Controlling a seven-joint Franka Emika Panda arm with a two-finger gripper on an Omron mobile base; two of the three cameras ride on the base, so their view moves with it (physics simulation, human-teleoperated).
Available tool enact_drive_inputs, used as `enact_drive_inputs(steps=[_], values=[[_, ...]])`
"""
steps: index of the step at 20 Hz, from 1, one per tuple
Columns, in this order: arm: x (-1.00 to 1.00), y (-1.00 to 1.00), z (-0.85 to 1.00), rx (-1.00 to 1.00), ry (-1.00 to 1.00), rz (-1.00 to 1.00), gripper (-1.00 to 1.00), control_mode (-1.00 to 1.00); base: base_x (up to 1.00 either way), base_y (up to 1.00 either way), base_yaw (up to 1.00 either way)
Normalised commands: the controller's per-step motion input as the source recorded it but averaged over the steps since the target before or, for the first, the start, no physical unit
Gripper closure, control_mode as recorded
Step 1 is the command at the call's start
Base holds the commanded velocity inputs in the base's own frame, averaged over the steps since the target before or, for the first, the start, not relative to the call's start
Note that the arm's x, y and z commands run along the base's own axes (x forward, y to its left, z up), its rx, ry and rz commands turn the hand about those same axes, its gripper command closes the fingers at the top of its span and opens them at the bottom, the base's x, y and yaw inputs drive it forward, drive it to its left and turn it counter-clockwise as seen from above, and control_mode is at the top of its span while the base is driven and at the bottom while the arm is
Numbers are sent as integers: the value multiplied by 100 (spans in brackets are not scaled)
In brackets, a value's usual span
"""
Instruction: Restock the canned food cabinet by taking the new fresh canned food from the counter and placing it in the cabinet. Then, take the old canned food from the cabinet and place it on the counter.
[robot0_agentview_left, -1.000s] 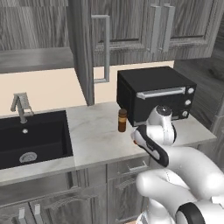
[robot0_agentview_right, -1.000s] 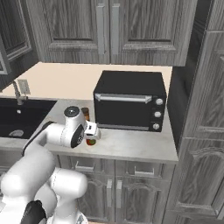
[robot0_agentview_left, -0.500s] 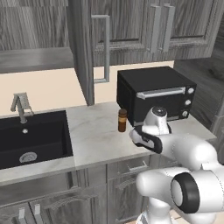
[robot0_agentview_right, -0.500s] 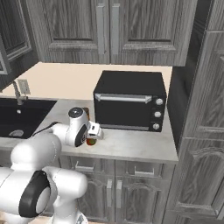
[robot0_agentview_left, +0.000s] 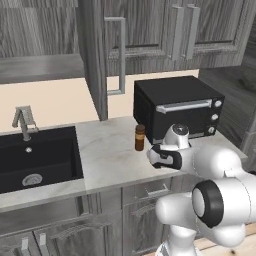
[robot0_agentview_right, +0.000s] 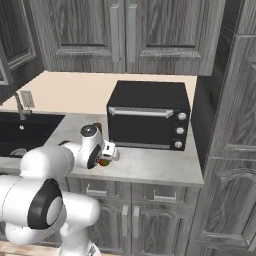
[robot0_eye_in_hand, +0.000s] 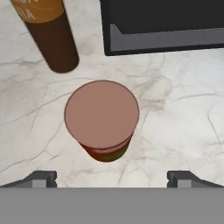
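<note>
A can (robot0_eye_in_hand: 102, 116) with a flat pinkish-brown lid and a red and green label stands upright on the marbled counter (robot0_eye_in_hand: 183, 127). My gripper (robot0_eye_in_hand: 111, 179) hangs right above it, open, with one fingertip (robot0_eye_in_hand: 39, 178) on either side and nothing held. In the left base view the gripper (robot0_agentview_left: 162, 157) is just in front of the black toaster oven (robot0_agentview_left: 177, 105). A sliver of the can (robot0_agentview_right: 104, 162) peeks out under the hand in the right base view. The grey wall cabinet has its door with the silver bar handle (robot0_agentview_left: 120, 55) swung open, showing a grey shelf (robot0_agentview_left: 40, 67).
A brown bottle (robot0_agentview_left: 140, 137) with an orange label stands close behind the can. The toaster oven (robot0_agentview_right: 147, 120) is directly beside the hand. A black sink (robot0_agentview_left: 35, 157) with a faucet (robot0_agentview_left: 22, 122) lies to the left. A tall grey cabinet (robot0_agentview_right: 225, 125) bounds the counter's right end.
The arm's elbow and upper links have moved up in the base views. The hand has stayed almost in place over the can, shifting only slightly.
</note>
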Motion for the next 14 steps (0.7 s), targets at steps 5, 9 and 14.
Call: enact_drive_inputs(steps=[5,9,14], values=[[3,1,-1,0,-1,0,-100,-100,0,0,0],[4,0,-3,0,0,0,-100,-100,0,0,0],[4,1,-2,0,0,0,-100,-100,0,0,0]])
